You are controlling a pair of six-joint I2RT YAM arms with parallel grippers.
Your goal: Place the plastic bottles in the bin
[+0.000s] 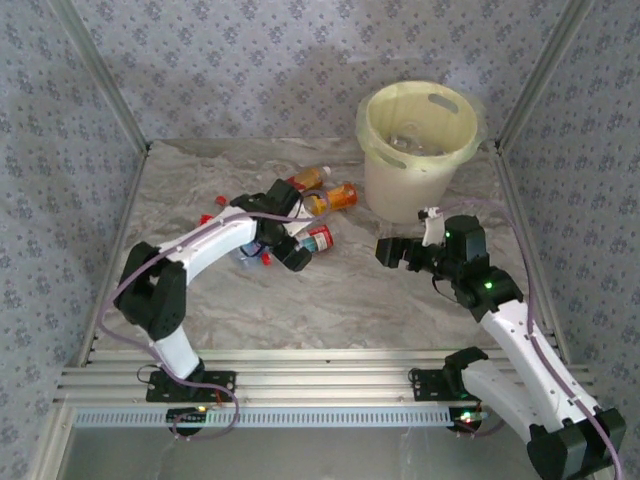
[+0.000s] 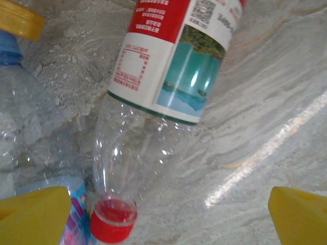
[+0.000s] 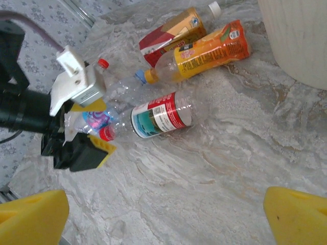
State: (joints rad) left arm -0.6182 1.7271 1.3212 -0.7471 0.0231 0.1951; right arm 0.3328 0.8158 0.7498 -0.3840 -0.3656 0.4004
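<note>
The pale yellow bin (image 1: 418,165) stands at the back right of the table, its wall (image 3: 299,35) also in the right wrist view. A clear bottle with a red and teal label (image 2: 173,61) (image 3: 159,115) lies on the table. Its red-capped neck (image 2: 113,220) sits between the open fingers of my left gripper (image 2: 168,219) (image 1: 290,250), nearer the left finger. An orange bottle (image 3: 209,51) (image 1: 336,197) and an amber bottle with a red label (image 3: 171,31) lie behind it. My right gripper (image 3: 163,217) (image 1: 392,250) hangs open over bare table, nothing between its pads.
A crushed clear bottle with a blue and pink label (image 2: 76,206) (image 3: 94,118) lies against the left finger. Its blue cap is beside the orange bottle's yellow cap (image 2: 19,20). Patterned walls and metal posts enclose the table (image 1: 330,300).
</note>
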